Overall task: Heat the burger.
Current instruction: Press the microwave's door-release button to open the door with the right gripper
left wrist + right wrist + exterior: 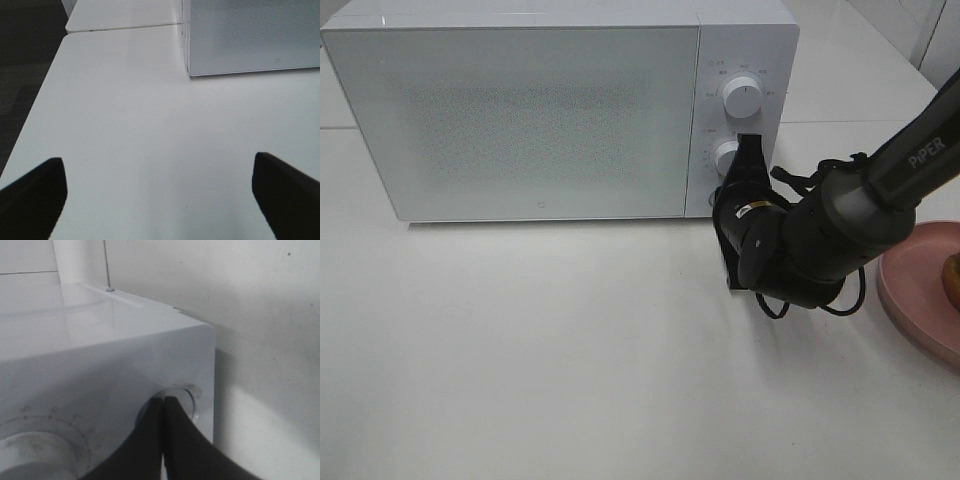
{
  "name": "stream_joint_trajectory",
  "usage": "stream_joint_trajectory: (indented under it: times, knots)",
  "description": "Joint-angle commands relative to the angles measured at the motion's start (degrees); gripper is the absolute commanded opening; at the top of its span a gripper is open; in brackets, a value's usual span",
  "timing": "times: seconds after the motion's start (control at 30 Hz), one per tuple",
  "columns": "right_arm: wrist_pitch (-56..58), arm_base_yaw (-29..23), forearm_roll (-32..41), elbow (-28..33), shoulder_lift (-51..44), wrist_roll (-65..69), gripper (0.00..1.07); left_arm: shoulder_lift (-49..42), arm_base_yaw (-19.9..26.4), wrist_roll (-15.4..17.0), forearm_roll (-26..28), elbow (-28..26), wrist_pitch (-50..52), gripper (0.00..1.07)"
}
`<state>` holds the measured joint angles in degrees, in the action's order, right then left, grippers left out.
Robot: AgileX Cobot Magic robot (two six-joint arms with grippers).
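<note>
Now pressing the clenched right gripper (164,399) against the microwave's (520,110) lower knob (724,157) — grasping nothing. Holding the left gripper (160,200) spread wide, empty, over the table (150,125). Glimpsing the burger (952,282) on the plate (910,285) — far right edge.

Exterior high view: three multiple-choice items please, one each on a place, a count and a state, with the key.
1. Where is the pink plate relative to the microwave? A on top; B to its left; C to its right, on the table.
2. Knobs on the microwave panel? A one; B two; C four.
3. The right pincer is: A shut, tips at the lower knob; B wide open; C gripping the plate.
Key: C, it lies at the right edge; B, an upper knob and the lower one show; A, its halves meet at that knob.
</note>
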<state>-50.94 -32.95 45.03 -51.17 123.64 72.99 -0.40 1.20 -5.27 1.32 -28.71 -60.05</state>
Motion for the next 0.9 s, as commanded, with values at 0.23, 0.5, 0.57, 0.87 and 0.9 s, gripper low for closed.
stream_joint_trajectory:
  times: [0.23, 0.5, 0.57, 0.87, 0.9]
  knots:
    - [-3.27, 0.52, -0.29, -1.60, -0.11, 2.01, 0.00, -1.03, 0.06, 0.23, 0.06, 0.17, 0.52, 0.93]
    - [-6.25, 0.34, 5.56, -5.33, -0.11, -0.11, 0.00, -1.03, 0.06, 0.23, 0.06, 0.17, 0.52, 0.93]
    - [-7.10, 0.34, 5.56, -5.56, -0.11, -0.34, 0.00, -1.03, 0.06, 0.23, 0.06, 0.17, 0.52, 0.93]
    - [-11.92, 0.34, 7.68, -6.70, -0.11, -2.81, 0.00, -1.03, 0.06, 0.23, 0.06, 0.17, 0.52, 0.93]
    - [-12.72, 0.34, 7.91, -6.70, -0.11, -2.86, 0.00, -1.03, 0.06, 0.23, 0.06, 0.17, 0.52, 0.93]
